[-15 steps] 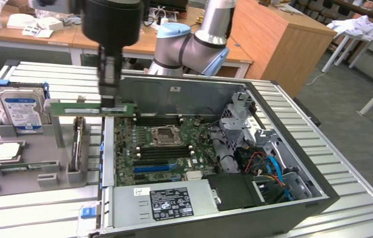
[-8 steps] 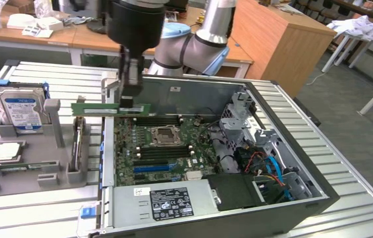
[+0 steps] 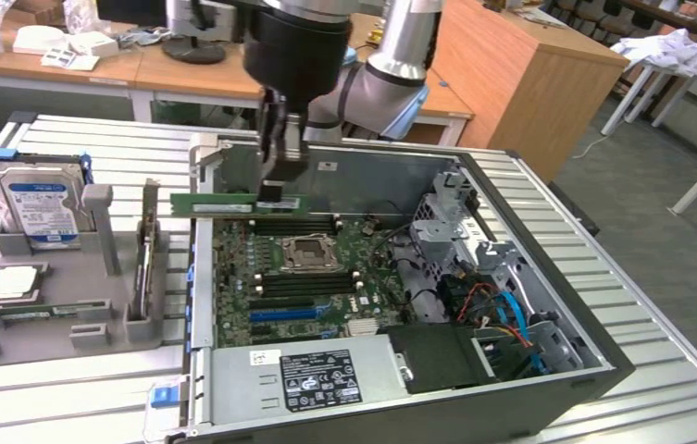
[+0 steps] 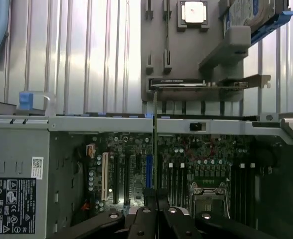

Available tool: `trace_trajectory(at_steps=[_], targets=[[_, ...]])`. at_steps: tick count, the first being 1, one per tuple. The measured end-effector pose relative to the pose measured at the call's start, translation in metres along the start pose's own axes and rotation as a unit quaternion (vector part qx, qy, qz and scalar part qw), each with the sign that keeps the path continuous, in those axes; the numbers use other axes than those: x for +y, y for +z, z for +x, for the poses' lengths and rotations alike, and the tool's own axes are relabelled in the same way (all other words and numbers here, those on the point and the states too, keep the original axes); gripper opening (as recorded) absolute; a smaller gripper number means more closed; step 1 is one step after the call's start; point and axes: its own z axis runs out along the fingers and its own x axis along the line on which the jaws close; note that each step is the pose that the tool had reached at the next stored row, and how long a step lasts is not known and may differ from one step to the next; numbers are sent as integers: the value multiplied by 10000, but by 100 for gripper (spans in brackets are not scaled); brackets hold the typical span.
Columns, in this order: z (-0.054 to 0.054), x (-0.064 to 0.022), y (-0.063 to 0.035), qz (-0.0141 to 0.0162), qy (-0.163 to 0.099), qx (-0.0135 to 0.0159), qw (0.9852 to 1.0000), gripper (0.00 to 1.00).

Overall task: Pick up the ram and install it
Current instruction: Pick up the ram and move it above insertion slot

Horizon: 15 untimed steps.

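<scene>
Gripped the ram between jaws shut tight on it, held level above the motherboard in the computer case.

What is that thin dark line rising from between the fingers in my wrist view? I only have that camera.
Observer: It is the ram, edge-on to you. The exterior view shows its flat face: a green stick with a pale label strip, pinched by the gripper near its end on the exterior view's right.
Operator: Is it seated in a slot?
Observer: No. In the exterior view it hangs level above the motherboard, and its lower edge appears clear of the black memory slots next to the processor socket.
Operator: Anything deeper in the case that I'm missing?
Observer: Blue and orange cables lie in the bay at the exterior view's right.
</scene>
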Motion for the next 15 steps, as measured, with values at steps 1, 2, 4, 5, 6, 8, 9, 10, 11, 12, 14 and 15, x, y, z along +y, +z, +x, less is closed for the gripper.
trace_trajectory(at_steps=[1, 2, 4, 5, 6, 8, 9, 10, 11, 12, 14, 15], targets=[[0, -40, -2, 0, -2, 1, 10000, 11], [1, -79, -4, 0, -5, 0, 10000, 11], [1, -155, -7, 0, -9, 0, 10000, 11], [1, -189, -8, 0, -11, 0, 10000, 11], [2, -223, -10, 0, -13, 1, 10000, 11], [2, -291, -13, 0, -17, 1, 10000, 11], [2, -324, -14, 0, -17, 1, 10000, 11], [3, -358, -16, 0, -19, 0, 10000, 11], [3, -394, -17, 0, -21, 0, 10000, 11], [3, -430, -19, 0, -23, 0, 10000, 11], [4, -504, -23, -1, -24, 0, 10000, 11], [4, -541, -24, -1, -26, 0, 10000, 11]])
